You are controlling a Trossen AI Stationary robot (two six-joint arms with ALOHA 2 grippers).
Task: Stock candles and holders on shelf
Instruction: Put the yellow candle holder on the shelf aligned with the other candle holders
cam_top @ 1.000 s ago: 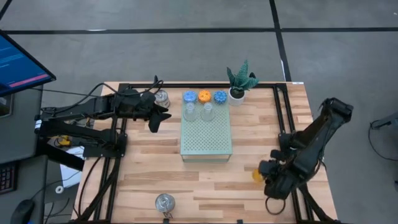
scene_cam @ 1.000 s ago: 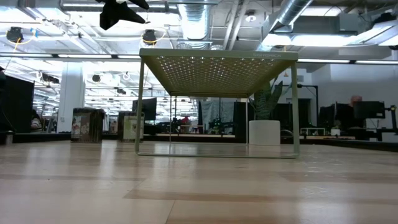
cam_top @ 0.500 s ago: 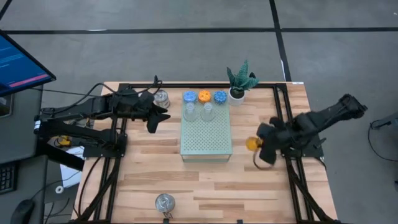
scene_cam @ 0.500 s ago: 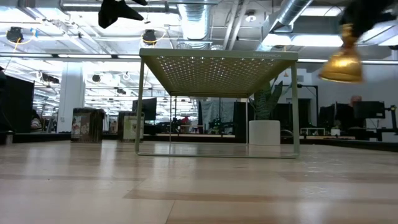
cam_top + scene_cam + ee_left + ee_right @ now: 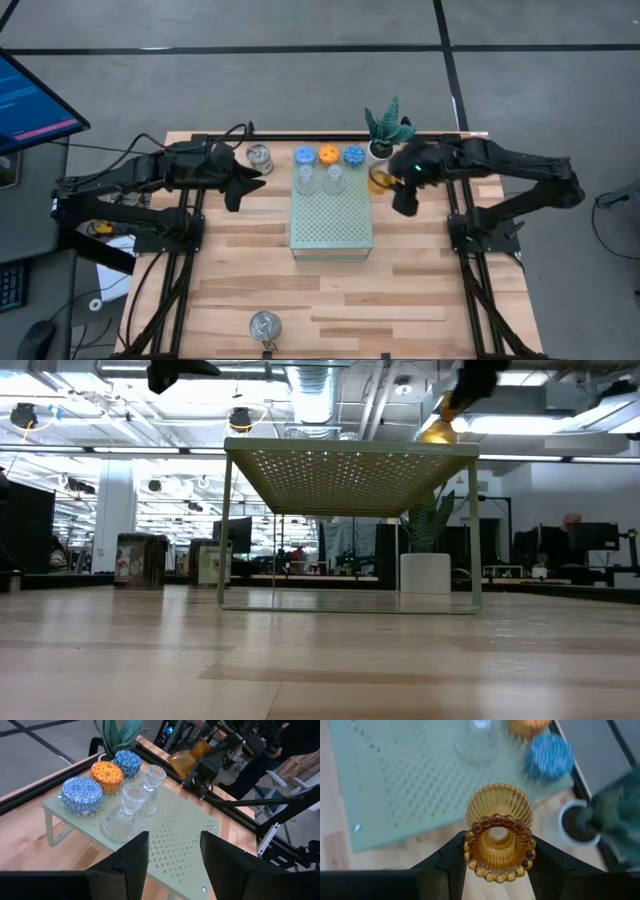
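Two clear holders (image 5: 320,180) and three candles (image 5: 329,155) occupy the shelf's (image 5: 332,222) far end. My right gripper (image 5: 496,851) is clamped on the amber holder (image 5: 380,180), carried beside the shelf's right edge near the plant (image 5: 388,128). My left gripper (image 5: 170,852) hovers left of the shelf, fingers apart.

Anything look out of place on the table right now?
One silver tin sits alone at the table's near edge, far from the shelf. Another silver tin stands off the shelf by the left tool. The right tool holds the amber holder aloft.
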